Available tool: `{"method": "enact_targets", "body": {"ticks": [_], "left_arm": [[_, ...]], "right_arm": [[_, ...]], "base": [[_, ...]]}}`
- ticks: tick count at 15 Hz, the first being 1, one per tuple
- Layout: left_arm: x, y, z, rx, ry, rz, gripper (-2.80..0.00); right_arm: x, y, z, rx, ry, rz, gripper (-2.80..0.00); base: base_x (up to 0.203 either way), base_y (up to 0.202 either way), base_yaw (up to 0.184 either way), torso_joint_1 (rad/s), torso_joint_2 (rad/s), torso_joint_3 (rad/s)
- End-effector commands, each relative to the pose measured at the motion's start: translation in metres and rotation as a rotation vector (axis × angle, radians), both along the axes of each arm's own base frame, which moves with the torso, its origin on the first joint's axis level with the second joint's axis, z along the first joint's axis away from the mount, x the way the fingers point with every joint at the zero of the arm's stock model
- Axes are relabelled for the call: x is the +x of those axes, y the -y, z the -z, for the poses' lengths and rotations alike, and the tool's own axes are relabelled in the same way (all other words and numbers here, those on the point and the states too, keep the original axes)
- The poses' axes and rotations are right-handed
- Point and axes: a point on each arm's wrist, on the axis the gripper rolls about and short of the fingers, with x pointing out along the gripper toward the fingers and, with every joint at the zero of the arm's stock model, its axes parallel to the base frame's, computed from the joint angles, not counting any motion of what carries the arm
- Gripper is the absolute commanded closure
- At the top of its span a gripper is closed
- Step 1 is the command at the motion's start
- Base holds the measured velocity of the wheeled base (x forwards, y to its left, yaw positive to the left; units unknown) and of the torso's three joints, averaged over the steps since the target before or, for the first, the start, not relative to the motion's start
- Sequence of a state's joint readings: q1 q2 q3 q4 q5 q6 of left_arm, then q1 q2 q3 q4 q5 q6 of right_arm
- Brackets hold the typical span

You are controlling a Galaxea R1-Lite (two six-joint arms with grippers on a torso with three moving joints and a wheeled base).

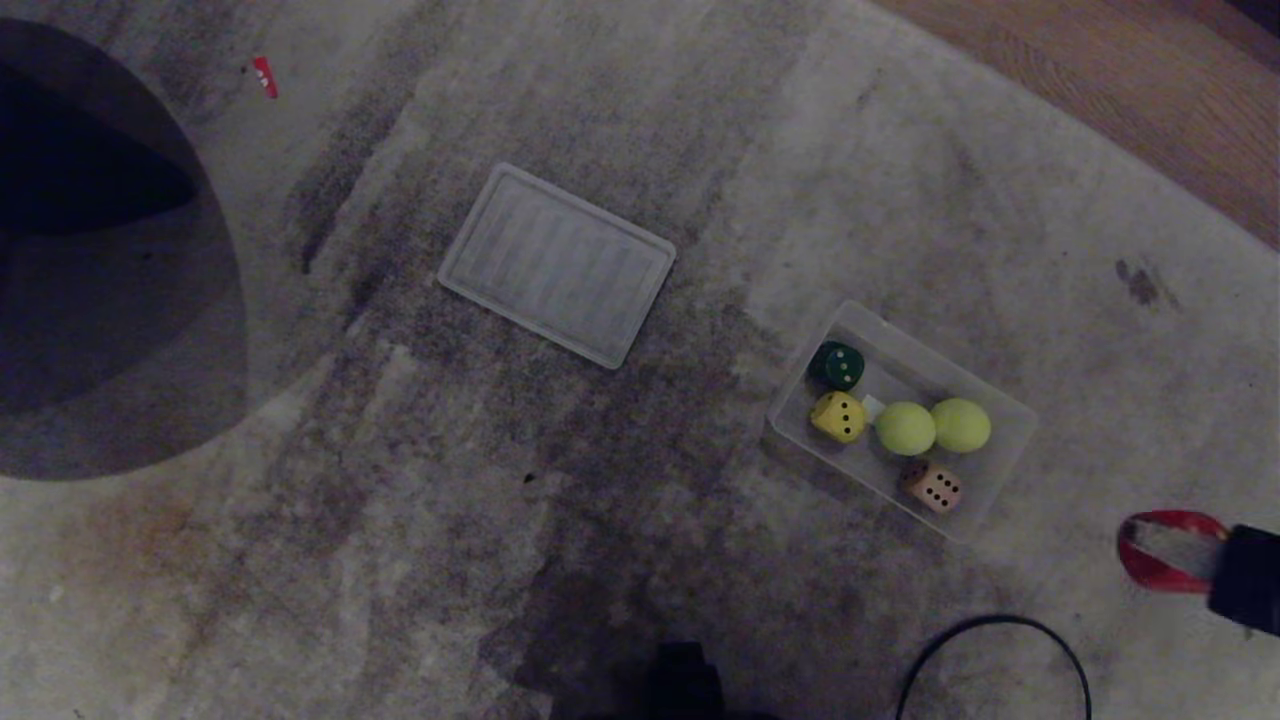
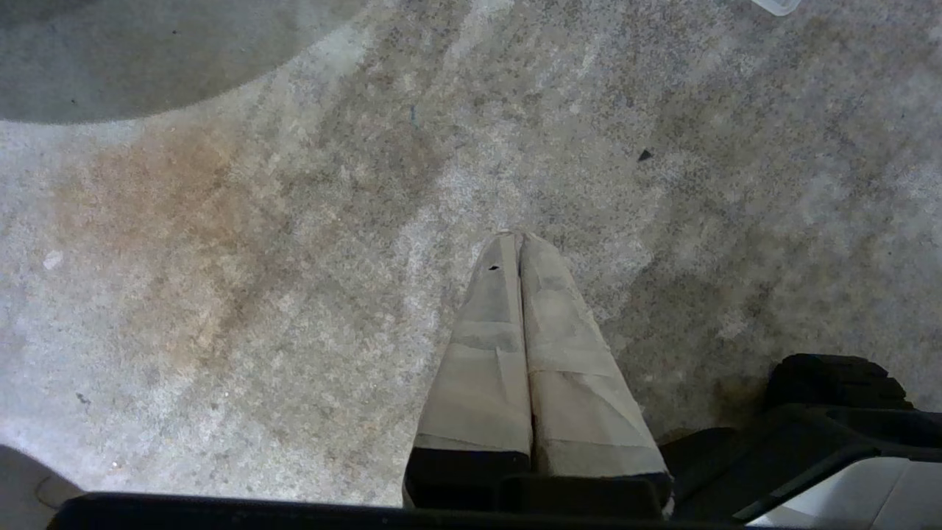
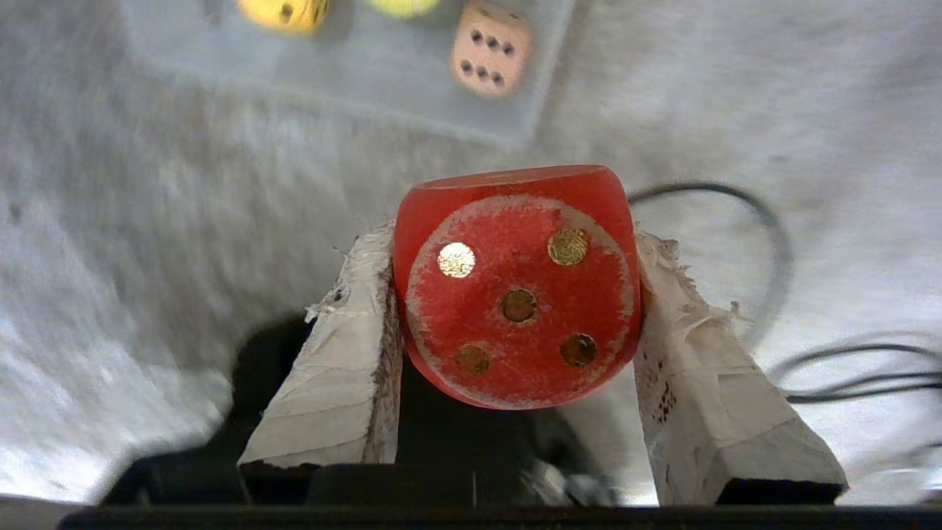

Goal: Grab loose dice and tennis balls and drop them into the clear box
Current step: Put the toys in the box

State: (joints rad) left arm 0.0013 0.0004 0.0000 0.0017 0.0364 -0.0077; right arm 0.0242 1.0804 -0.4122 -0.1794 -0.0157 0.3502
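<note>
red die (image 3: 519, 294) between right gripper (image 3: 515, 309) fingers

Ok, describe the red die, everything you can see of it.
The red die is a rounded-corner cube, glossy red with scuffed, whitish wear ringing its face. The face toward the right wrist camera shows five gold pips. It is clamped between the two tape-wrapped fingers of the right hand, one on each side, held off the grey carpet, short of the clear box.
</note>
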Motion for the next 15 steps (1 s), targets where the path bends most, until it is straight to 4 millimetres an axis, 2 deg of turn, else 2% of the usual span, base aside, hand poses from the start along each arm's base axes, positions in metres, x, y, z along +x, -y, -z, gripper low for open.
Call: {"method": "enact_targets", "body": {"ticks": [1,3,5,6,8,9,12,15], "left_arm": [[0.0,0.0,0.0,0.0,-0.002,-0.002,0.0],[0.0,0.0,0.0,-0.001,-0.002,-0.001,0.0],[0.0,0.0,0.0,0.0,-0.002,-0.001,0.0],[0.0,0.0,0.0,0.0,-0.002,-0.001,0.0],[0.0,0.0,0.0,0.0,-0.002,-0.002,0.0],[0.0,0.0,0.0,0.0,-0.002,-0.001,0.0],[0.0,0.0,0.0,0.0,-0.002,-0.001,0.0],[0.0,0.0,0.0,-0.001,-0.002,-0.001,0.0]], "right_arm": [[0.076,-0.006,0.04,0.039,-0.134,0.004,0.0],[0.116,-0.017,0.053,0.09,-0.057,-0.009,0.0],[0.152,-0.038,0.051,0.178,0.067,-0.042,0.0],[0.162,-0.046,0.048,0.228,0.121,-0.052,0.0],[0.165,-0.051,0.041,0.251,0.198,-0.071,0.0],[0.166,-0.05,0.037,0.253,0.228,-0.074,-2.8],[0.162,-0.05,0.034,0.249,0.249,-0.073,-2.8],[0.144,-0.046,0.022,0.199,0.282,-0.091,-2.8]], "base": [[0.0,0.0,0.0,0.0,0.0,0.0],[0.0,0.0,0.0,0.0,0.0,0.0],[0.0,0.0,0.0,0.0,0.0,0.0],[0.0,0.0,0.0,0.0,0.0,0.0],[0.0,0.0,0.0,0.0,0.0,0.0],[0.0,0.0,0.0,0.0,0.0,0.0],[0.0,0.0,0.0,0.0,0.0,0.0],[0.0,0.0,0.0,0.0,0.0,0.0]]}}
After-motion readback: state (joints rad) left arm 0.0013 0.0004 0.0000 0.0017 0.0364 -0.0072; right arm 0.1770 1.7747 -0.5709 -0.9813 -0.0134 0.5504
